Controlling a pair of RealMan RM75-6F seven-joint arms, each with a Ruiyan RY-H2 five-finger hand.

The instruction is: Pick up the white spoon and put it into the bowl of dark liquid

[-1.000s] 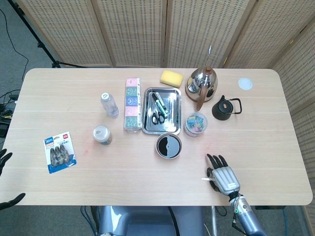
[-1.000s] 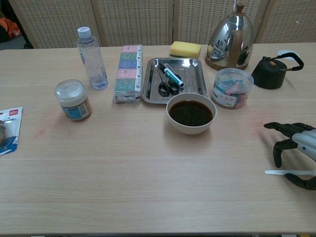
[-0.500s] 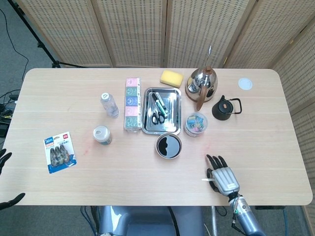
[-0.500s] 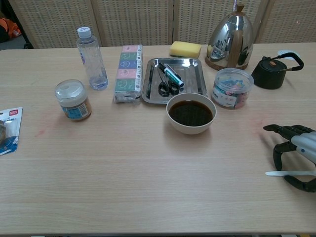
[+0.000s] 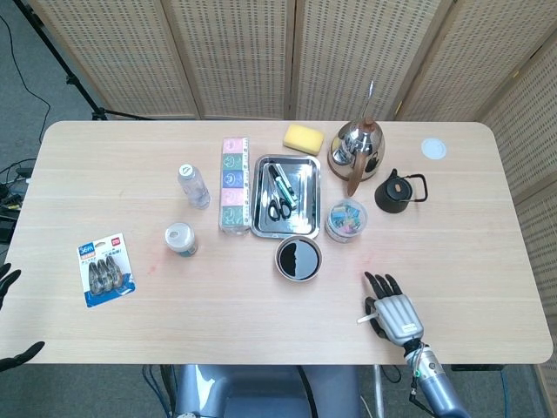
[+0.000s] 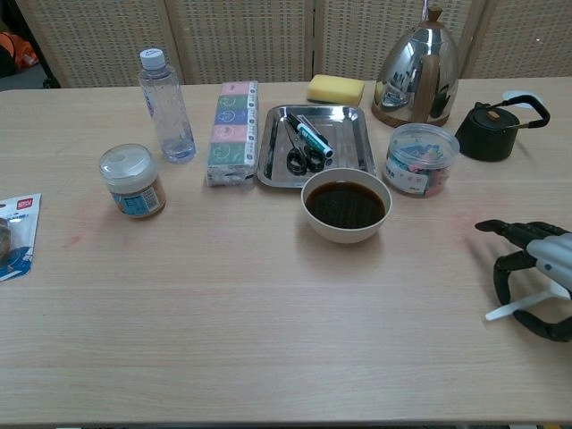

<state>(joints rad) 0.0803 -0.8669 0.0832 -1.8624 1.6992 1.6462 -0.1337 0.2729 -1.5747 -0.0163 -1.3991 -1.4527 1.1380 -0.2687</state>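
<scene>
only chest view | right robot hand (image 6: 534, 277) pinches tilted white spoon (image 6: 514, 307)

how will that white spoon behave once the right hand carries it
The white spoon looks thin and light, probably stiff plastic. Only its handle end shows, tilted down from the right hand, so it may pivot or slip. Lowering it gently into the bowl seems wise.
</scene>
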